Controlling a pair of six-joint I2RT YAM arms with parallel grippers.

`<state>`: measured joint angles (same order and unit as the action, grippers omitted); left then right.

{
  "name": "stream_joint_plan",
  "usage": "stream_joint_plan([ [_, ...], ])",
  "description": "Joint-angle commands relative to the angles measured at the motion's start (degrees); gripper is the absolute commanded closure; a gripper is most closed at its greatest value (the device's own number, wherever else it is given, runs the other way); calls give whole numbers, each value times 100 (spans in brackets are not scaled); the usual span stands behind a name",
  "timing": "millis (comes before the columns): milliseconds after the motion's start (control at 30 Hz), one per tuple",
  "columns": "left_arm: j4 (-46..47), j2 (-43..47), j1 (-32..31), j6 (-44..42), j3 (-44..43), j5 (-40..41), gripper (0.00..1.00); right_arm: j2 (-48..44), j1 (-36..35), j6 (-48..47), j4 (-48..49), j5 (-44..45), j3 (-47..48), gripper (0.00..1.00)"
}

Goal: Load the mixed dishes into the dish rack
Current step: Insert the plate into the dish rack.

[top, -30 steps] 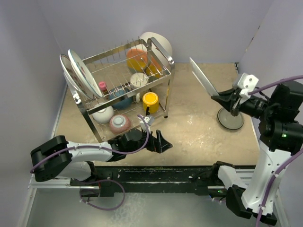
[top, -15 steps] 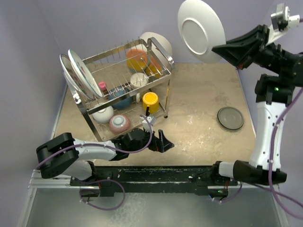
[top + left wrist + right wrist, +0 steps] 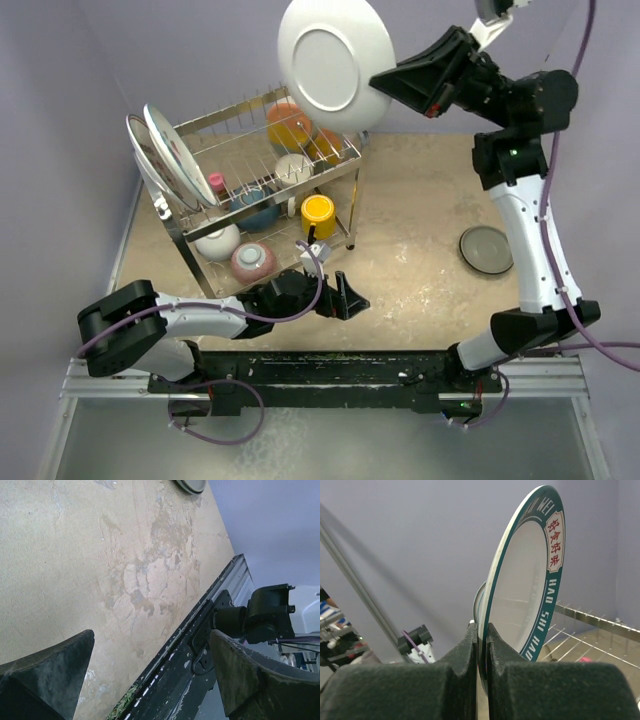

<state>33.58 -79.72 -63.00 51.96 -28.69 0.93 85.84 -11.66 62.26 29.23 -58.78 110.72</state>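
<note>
Pinching the plate [image 3: 335, 62] by its rim, right jaws hold it high above the far-right end of the dish rack [image 3: 240, 158], which stands far-left on the bench [image 3: 420, 210]; left jaws spread at the near edge | left wrist: jaws wide apart over bare bench | right wrist: jaws pressed on the teal-rimmed, red-lettered plate [image 3: 525, 595], rack wires behind

Bench [image 3: 420, 200]: beige mottled top, stained, with lavender walls [image 3: 60, 120] at left, back and right.
Dish rack [image 3: 190, 235] stands on its legs at the far left. A grey plate [image 3: 487, 249] lies flat near the right edge, well apart from the rack. Pale scuffs and darker blotches mark the bare middle. A black rail [image 3: 330, 365] runs along the near edge, with greenish debris [image 3: 120, 700] beside it.
</note>
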Motion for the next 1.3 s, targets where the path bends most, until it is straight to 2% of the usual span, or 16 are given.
stream_joint_plan([
  [0,246,175,25,160,-52,172,1,91,-390,-247,-308,1115,355,100],
  [167,238,98,25,197,-113,253,1,249,-874,-671,-1057,1616,438,100],
  [700,-13,-246,41,269,-441,394,1,984,-2378,-1203,-1706,2409,707,100],
  [1267,-159,-186,144,349,-311,422,1,1692,-3441,-2268,-2887,3574,1693,100],
])
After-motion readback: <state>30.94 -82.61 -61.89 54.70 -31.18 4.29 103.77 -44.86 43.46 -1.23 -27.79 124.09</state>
